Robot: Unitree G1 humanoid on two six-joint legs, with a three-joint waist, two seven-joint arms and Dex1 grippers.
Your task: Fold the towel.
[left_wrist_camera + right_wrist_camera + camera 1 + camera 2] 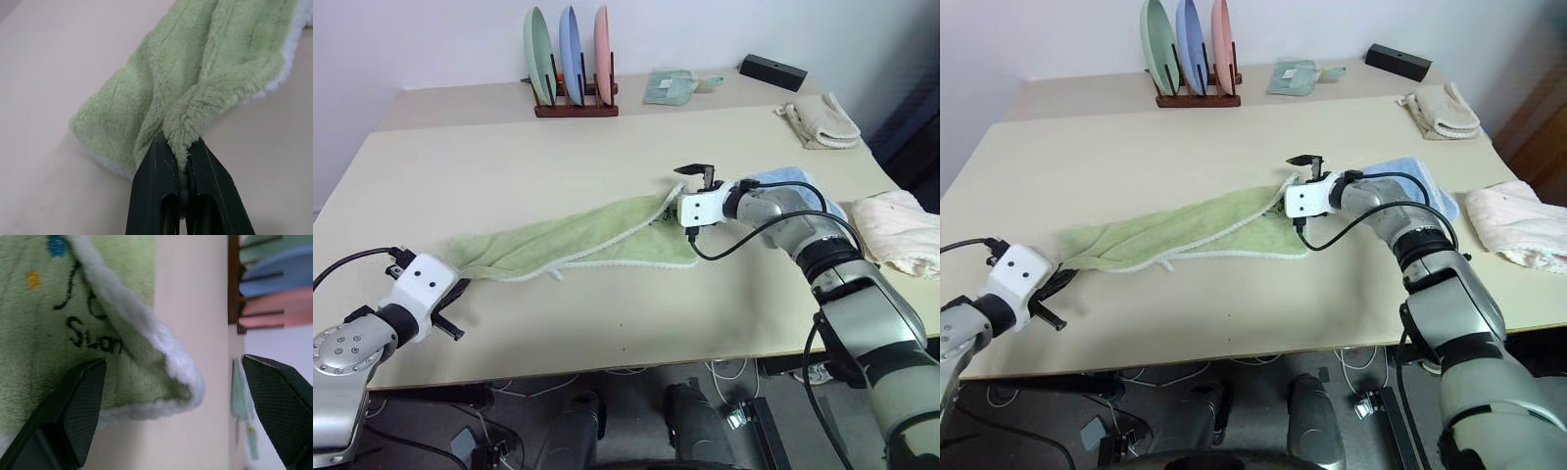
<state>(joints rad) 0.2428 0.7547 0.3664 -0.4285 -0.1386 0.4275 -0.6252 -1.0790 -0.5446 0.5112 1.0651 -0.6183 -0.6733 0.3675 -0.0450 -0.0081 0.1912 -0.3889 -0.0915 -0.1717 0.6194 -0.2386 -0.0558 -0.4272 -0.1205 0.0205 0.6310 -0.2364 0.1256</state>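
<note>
The green towel [578, 240] lies stretched across the table [509, 166]. The left gripper [450, 294] is clenched on its near-left end. The right gripper [171, 406], jaws spread wide, straddles the far corner beside the embroidered logo [88, 328]. Step in hand: securing the second corner. Next move, likely: close on that white edging, then lift the towel stretched between both grippers.

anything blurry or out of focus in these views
Right wrist view: the towel edge and embroidery are fairly sharp, the plate rack behind is soft. Left wrist view: the towel pile is crisp by the left gripper. Head views: evenly lit, no glare.
</note>
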